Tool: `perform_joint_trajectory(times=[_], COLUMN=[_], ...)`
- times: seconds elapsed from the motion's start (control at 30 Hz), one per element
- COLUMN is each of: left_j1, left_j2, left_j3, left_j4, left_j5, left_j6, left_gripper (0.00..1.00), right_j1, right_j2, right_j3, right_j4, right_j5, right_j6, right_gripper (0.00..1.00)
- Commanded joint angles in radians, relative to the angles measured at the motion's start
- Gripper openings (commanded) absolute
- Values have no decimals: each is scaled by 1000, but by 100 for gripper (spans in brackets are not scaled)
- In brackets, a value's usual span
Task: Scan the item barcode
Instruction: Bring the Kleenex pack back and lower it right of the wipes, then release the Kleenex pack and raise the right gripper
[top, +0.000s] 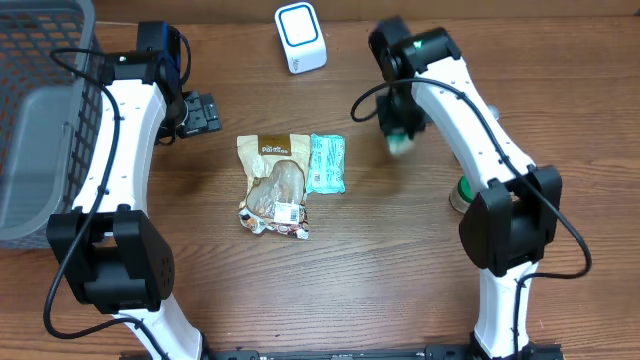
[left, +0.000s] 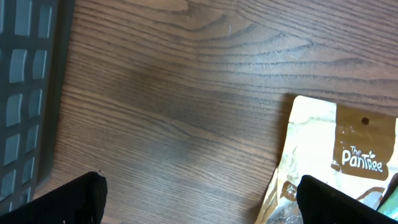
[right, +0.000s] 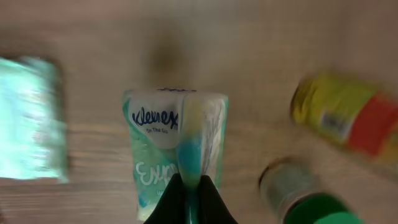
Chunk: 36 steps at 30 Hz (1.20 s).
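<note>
Wood-grain tabletop, with a basket (top: 40, 120) at far left. Just right of it the left gripper (top: 200, 113) hangs low over bare wood, jaws spread wide and empty, a pouch (top: 272, 185) beside it. A scanner (top: 300, 38) sits at the far edge. Further right, the right gripper (right: 189, 186) is clamped on a Kleenex pack (right: 177, 143), pinching one edge, seemingly clear of the table, arm reaching in from the right. The pack looks light, soft and slick-filmed; an edge pinch suits it, leaving the barcode uncovered.
</note>
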Motion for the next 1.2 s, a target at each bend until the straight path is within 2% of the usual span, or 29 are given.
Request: perform_joint_trajectory(times=[0.0, 0.07, 0.17, 0.23, 0.27, 0.3, 0.37, 0.43, 0.47, 0.53, 0.67, 0.7, 0.8, 0.83, 0.9, 1.17], left_j1=[-7, -7, -7, -7, -7, -7, -7, -7, -7, -7, -7, -7, -7, -7, -7, -7], left_j2=[-15, -15, -15, -15, -15, -15, -15, -15, -15, -15, -15, -15, -15, -15, -15, -15], left_j3=[16, 16, 16, 16, 16, 16, 16, 16, 16, 16, 16, 16, 16, 16, 16, 16], left_j4=[1, 1, 1, 1, 1, 1, 1, 1, 1, 1, 1, 1, 1, 1, 1, 1], left_j5=[-13, -13, -13, -13, -13, -13, -13, -13, -13, -13, -13, -13, -13, -13, -13, -13], left_j6=[4, 4, 4, 4, 4, 4, 4, 4, 4, 4, 4, 4, 4, 4, 4, 4], left_gripper=[100, 100, 100, 100, 100, 100, 100, 100, 99, 99, 100, 99, 99, 100, 100, 99], right_j1=[-24, -42, -62, -73, -80, -86, -94, -95, -95, -85, -53, -40, -10, -1, 15, 26], right_j2=[1, 1, 1, 1, 1, 1, 1, 1, 1, 1, 1, 1, 1, 1, 1, 1], right_j3=[-107, -164, -219, -248, -257, -265, -268, -268, -267, -268, -268, -270, -270, -270, -270, -330], right_j4=[13, 40, 79, 109, 119, 133, 148, 166, 171, 177, 181, 189, 198, 201, 207, 280], right_j5=[-30, -30, -29, -29, -29, -29, -30, -30, -32, -58, -137, -157, -183, -184, -184, -157], right_j6=[74, 74, 74, 74, 74, 74, 74, 74, 74, 74, 73, 74, 75, 75, 77, 153], right_gripper=[5, 9, 10, 19, 34, 54, 76, 85, 85, 82, 64, 51, 37, 28, 4, 4])
